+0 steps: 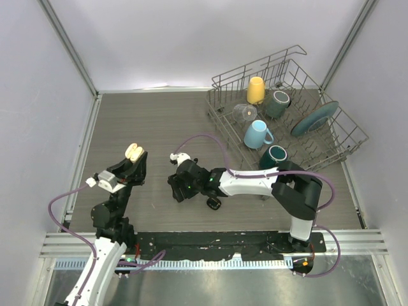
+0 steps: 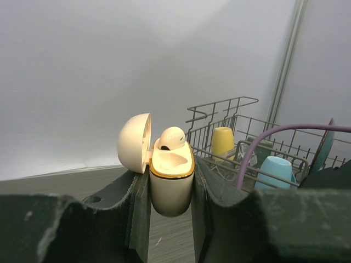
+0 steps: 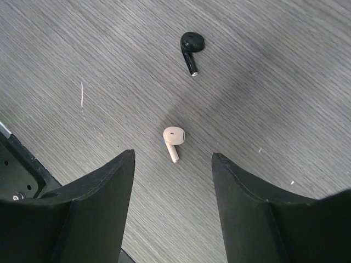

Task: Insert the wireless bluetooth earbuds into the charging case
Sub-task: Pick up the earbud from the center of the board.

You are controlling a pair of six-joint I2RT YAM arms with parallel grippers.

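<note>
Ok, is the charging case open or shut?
Open. The charging case in the left tool has its lid swung back, one cream earbud seated inside.

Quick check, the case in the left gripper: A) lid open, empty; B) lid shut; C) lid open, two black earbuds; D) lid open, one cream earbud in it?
D: the left gripper holds the charging case with its lid swung open and one cream earbud sitting in it.

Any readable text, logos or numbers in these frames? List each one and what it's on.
None readable in any view.
charging case: plain cream shell with a gold rim, no marking visible.
cream earbud, black earbud: no print visible.
yellow mug, blue mug: no lettering visible, though small in the top view.
</note>
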